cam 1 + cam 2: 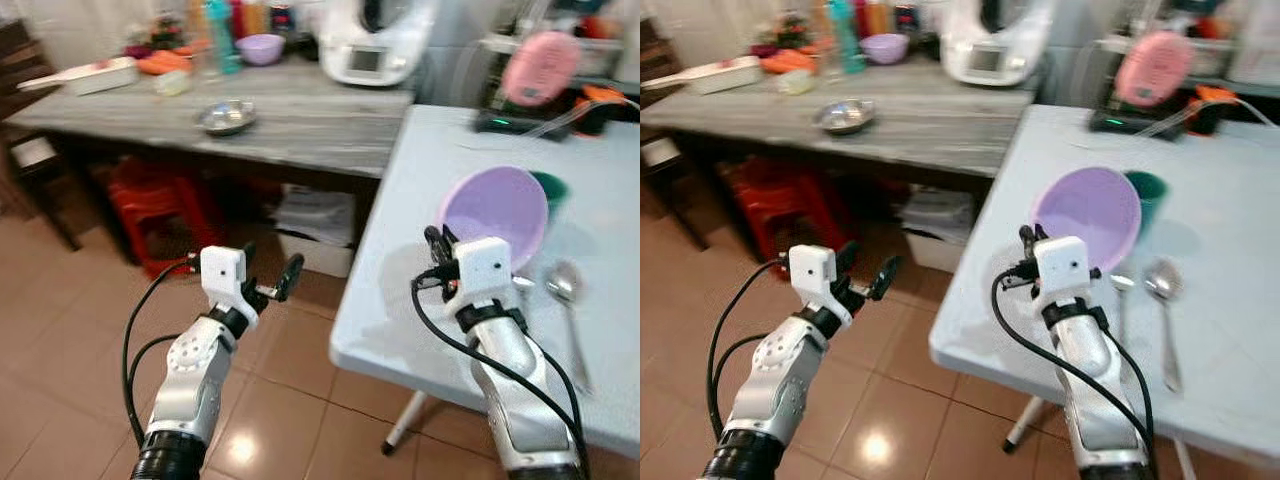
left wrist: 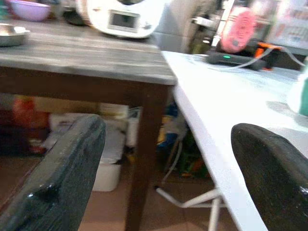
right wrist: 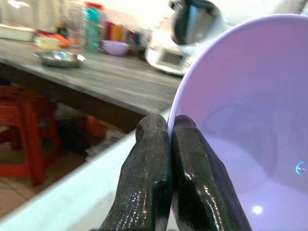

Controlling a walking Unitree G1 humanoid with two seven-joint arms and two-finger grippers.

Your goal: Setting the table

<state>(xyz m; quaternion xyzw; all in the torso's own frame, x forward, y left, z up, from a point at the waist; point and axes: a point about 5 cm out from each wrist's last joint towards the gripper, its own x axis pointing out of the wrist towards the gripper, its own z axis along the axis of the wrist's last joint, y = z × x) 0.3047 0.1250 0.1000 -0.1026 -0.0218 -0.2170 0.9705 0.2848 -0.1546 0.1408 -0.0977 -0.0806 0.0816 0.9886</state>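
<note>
One tilted lilac plastic bowl, rim pinched by right gripper over pale-blue table (metal spoons beside); left gripper spread, holding nothing.

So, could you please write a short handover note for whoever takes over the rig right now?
Right gripper: shut on the rim of the purple bowl, held tilted over the light blue table.
Left gripper: open, holding nothing, over the floor beside the table.
On the table: a spoon lies right of the bowl; a green cup stands behind it.
Done: bowl gripped, spoon laid out.
Left: set the bowl down flat near the spoon and let go.
</note>
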